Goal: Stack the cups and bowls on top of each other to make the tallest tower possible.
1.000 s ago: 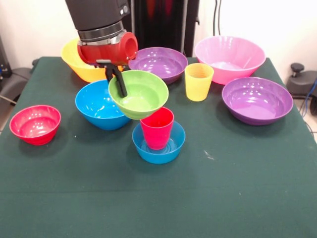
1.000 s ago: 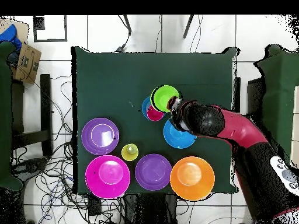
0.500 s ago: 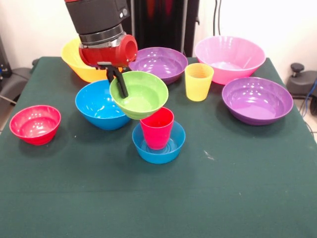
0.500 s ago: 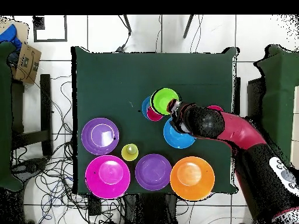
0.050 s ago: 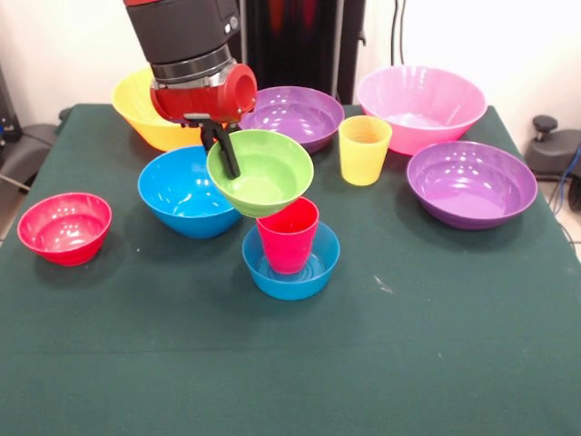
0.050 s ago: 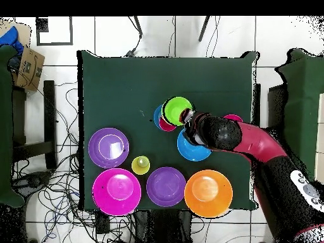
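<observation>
Front view: the tool (image 5: 225, 150) is clamped on the rim of the lime green bowl (image 5: 260, 171), one finger inside and one outside; this bowl is tilted a little and sits over the red cup (image 5: 288, 234), its underside touching or just above the cup's rim, I cannot tell which; the red cup stands upright in the small blue bowl (image 5: 290, 263) near the middle of the tabletop (image 5: 290, 363); the medium blue bowl (image 5: 184, 193) is just beside, to the left; the red bowl (image 5: 64, 227) is well apart near the left edge; at the back are the yellow bowl (image 5: 145, 113), partly behind the arm, a purple bowl (image 5: 292, 115), the yellow cup (image 5: 364, 149) and the pink bowl (image 5: 420, 106); a 2nd purple bowl (image 5: 471, 183) is on the right.

Overhead view: the lime green bowl (image 6: 178, 109) overlaps the red cup (image 6: 167, 123) and the small blue bowl (image 6: 158, 116); the arm (image 6: 253, 142) comes from the lower right and covers part of the medium blue bowl (image 6: 191, 148); the tool itself is hidden under the arm's end; the yellow cup (image 6: 141, 165) is between the 2 purple bowls.
</observation>
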